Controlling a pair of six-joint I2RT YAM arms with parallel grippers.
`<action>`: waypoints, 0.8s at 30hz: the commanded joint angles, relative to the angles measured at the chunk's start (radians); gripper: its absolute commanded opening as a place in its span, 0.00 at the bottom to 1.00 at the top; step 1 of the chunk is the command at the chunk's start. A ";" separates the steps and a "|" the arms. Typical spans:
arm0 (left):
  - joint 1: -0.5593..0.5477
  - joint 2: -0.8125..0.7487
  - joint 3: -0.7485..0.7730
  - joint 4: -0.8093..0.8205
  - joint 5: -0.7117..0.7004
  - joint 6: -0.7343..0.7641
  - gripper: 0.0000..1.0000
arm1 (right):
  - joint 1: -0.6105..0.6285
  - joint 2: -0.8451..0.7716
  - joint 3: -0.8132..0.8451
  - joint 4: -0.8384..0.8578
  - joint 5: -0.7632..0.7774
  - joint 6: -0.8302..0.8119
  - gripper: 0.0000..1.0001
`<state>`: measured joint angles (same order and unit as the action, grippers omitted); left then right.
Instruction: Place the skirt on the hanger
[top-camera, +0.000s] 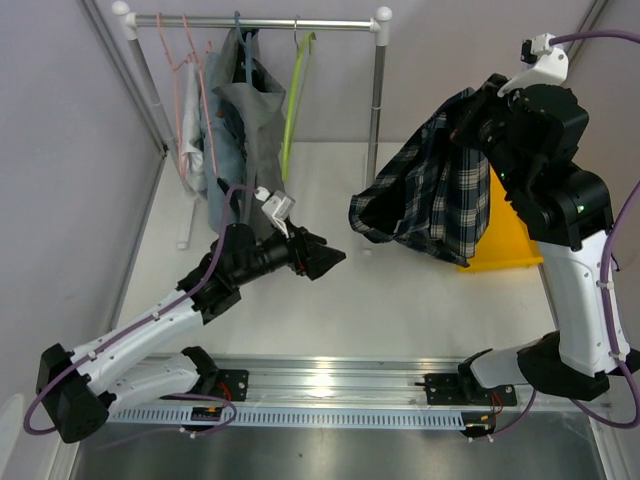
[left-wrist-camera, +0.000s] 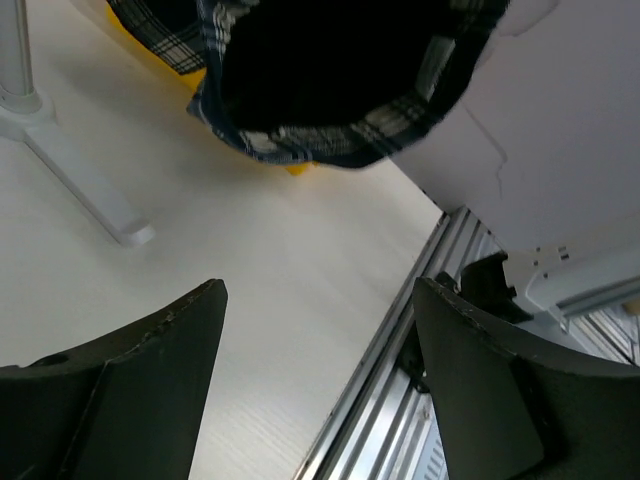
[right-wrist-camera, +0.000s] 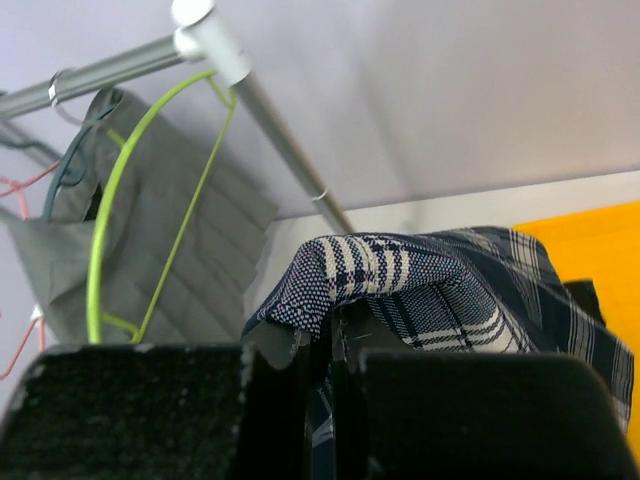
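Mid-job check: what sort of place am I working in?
Probably a robotics lab cell, not a home: a white table boxed in by plain panels, an aluminium mounting rail along its near edge, and a garment rack.

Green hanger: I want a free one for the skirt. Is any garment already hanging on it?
No, the green hanger hangs bare on the rail, beside the grey garment.

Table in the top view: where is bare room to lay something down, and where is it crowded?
The widest bare table lies between the left tool, the hanging skirt and the front rail. A smaller patch lies below the green hanger. Crowded: back left under the grey garment, right by the yellow object.
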<state>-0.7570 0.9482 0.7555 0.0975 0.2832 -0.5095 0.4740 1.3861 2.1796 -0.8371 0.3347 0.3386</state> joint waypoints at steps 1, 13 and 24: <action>-0.044 0.040 0.019 0.157 -0.154 -0.041 0.81 | 0.041 -0.058 0.003 0.093 0.030 -0.012 0.00; -0.133 0.274 0.105 0.229 -0.378 -0.115 0.79 | 0.089 -0.088 -0.021 0.073 0.021 -0.012 0.00; -0.194 0.230 0.206 -0.038 -0.616 -0.095 0.11 | 0.094 -0.151 -0.115 0.035 0.026 -0.024 0.00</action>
<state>-0.9432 1.2449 0.8852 0.1669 -0.1982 -0.6277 0.5636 1.2812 2.0678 -0.8646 0.3511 0.3374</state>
